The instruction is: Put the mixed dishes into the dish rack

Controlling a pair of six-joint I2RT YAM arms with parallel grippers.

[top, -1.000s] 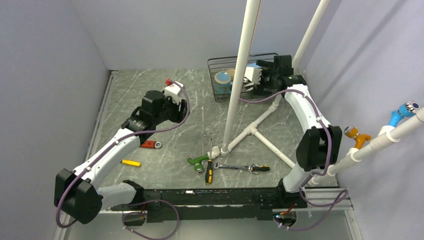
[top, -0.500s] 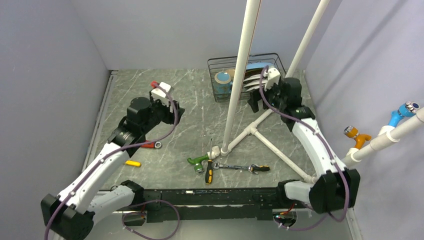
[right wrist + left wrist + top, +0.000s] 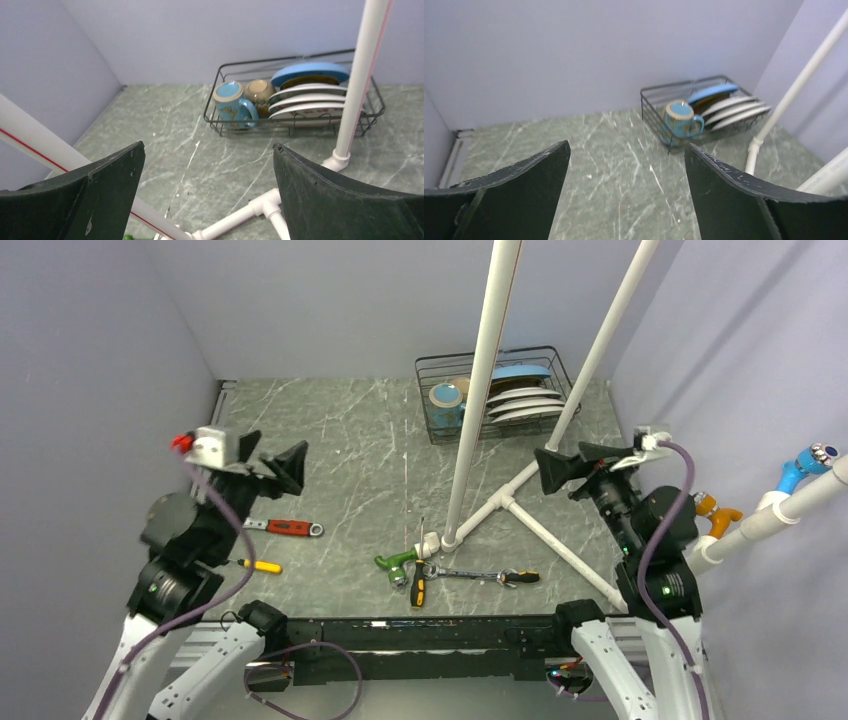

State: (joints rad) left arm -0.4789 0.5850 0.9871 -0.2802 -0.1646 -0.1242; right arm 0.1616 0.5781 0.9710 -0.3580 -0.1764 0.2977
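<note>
Toward the table's (image 3: 340, 440) far right corner, the dish rack (image 3: 432, 430) held the mixed dishes (image 3: 520, 400). The left gripper (image 3: 272, 458) and right gripper (image 3: 583, 460) had retracted toward the near edge, jaws spread and empty. Loading appeared complete.

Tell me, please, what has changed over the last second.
The right claw left the rack and pulled back toward its base; the left claw pulled back from mid-table likewise. Both are open and empty. The dishes and tools stayed put.
</note>
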